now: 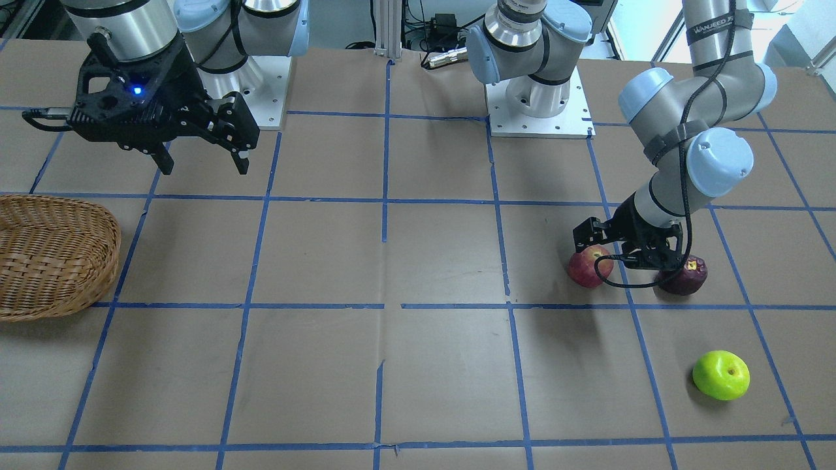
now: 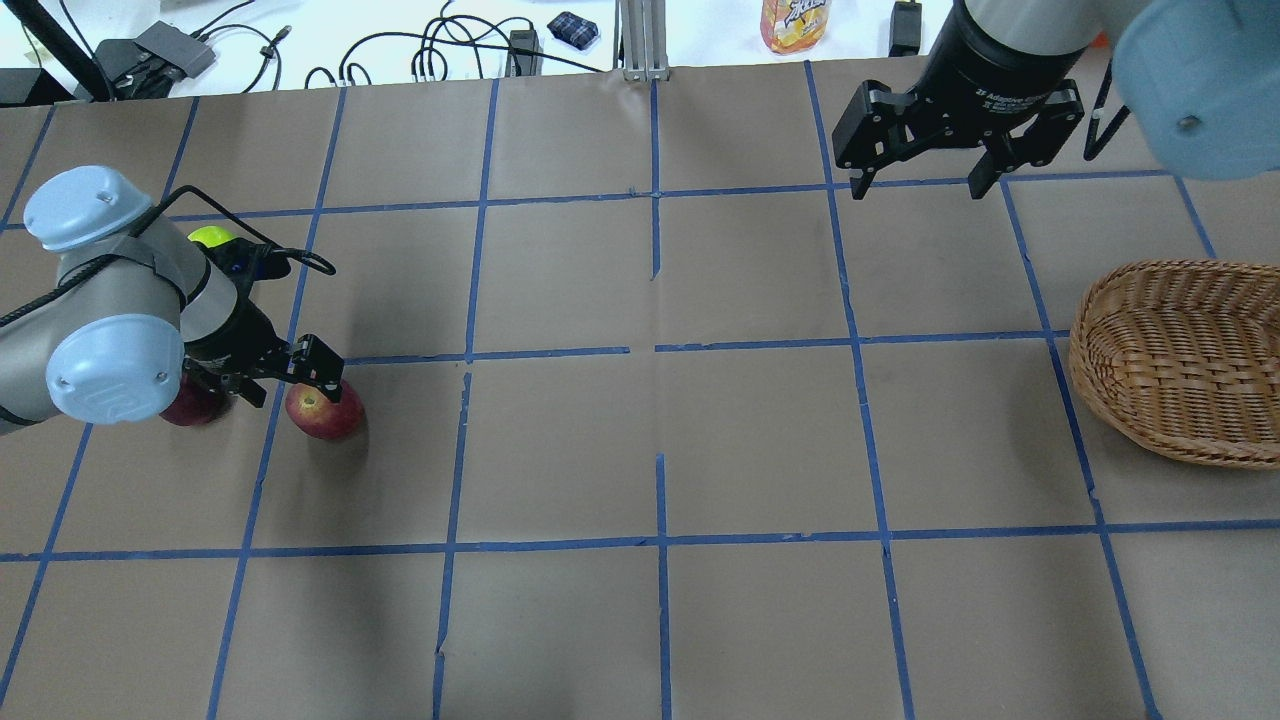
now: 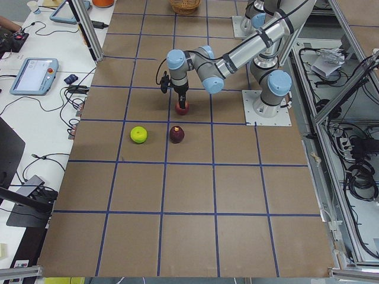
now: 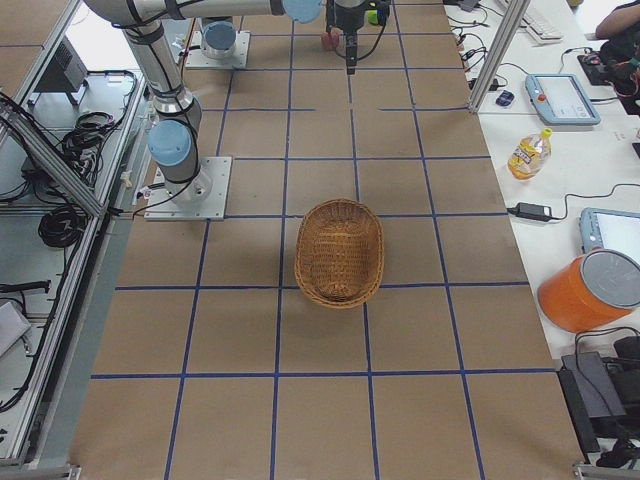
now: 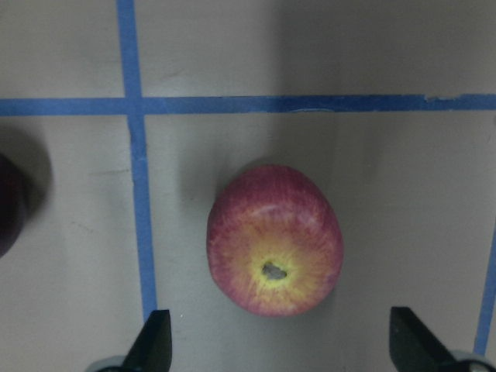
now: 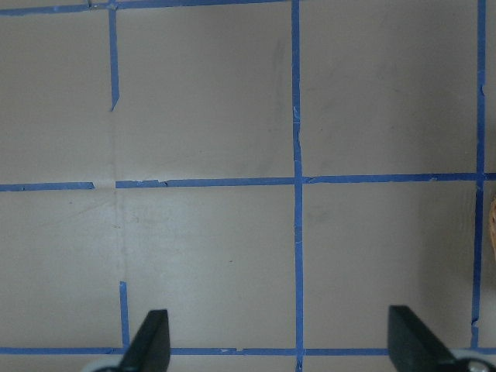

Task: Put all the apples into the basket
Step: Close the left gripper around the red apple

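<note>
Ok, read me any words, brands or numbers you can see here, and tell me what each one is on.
"WANJEED": on the black strap around the left arm; what follows is cut off.
Body of the right tool: no lettering that can be read.
Label of the bottle behind the table: too blurred to read.

Silver arms (image 1: 712, 55), pale-blue caps (image 1: 722, 161), black cables (image 1: 683, 163)
</note>
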`<state>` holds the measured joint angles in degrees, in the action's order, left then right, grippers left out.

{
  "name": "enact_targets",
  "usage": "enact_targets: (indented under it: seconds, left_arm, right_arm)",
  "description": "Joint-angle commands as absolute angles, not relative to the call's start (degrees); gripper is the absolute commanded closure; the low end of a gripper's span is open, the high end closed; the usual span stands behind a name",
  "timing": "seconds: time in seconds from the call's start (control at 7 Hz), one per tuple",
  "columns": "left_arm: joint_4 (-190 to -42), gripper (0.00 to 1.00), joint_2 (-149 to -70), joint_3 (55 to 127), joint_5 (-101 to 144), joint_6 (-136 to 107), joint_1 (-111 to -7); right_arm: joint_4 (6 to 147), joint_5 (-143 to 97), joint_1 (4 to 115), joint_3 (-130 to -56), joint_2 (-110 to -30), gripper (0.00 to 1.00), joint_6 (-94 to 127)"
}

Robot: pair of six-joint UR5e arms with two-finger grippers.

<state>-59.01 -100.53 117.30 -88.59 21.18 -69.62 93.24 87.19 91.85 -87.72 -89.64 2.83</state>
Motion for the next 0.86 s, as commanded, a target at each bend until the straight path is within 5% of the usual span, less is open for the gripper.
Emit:
enact_targets:
  seconds: [0.0,0.29,0.43,0.57,0.71]
  left_arm:
    - [-54.8,0.0,-103.5,117.9,-88.3,23.4,-69.6]
    - [-50.0,0.0,-105.4,120.1,-85.2,23.4,-69.5]
    - [-49.5,0.38,-105.8,120.1,-85.6,23.6,-69.5]
    - [-49.2,0.65,-105.6,119.7,-85.9,23.4,-69.6]
    - [-49.8,0.69,-104.3,119.0,-86.1,19.9,-70.9]
  right_arm:
    - [93.3,87.2,91.8,-87.6,-89.6,0.0,2.8]
    - [93.2,87.2,91.8,-87.7,-89.7,0.0,2.8]
    - [93.3,87.2,91.8,-87.7,-89.6,0.0,2.9]
    - [93.2,87.2,91.8,-87.7,-89.7,0.0,2.8]
    - [93.3,87.2,91.8,-87.6,-89.6,0.0,2.8]
